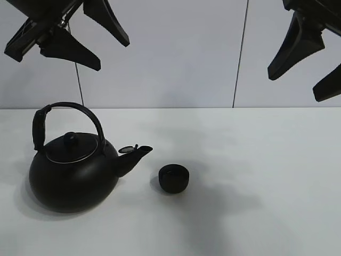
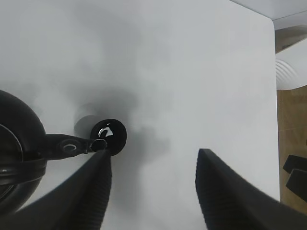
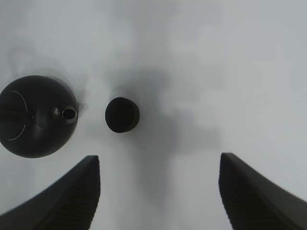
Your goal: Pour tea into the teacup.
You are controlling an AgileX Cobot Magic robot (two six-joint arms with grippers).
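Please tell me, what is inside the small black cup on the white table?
The small round matte-black teacup shows only a dark hollow, with one glint in the left wrist view. Whether it holds tea cannot be told; its bottom is lost in shadow.

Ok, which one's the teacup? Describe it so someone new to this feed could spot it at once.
Start at the big round black kettle on the left side of the white table. Follow its spout to the right: just past the tip, not touching it, sits the teacup. It is a small matte-black bowl with no handle, far smaller than the kettle.
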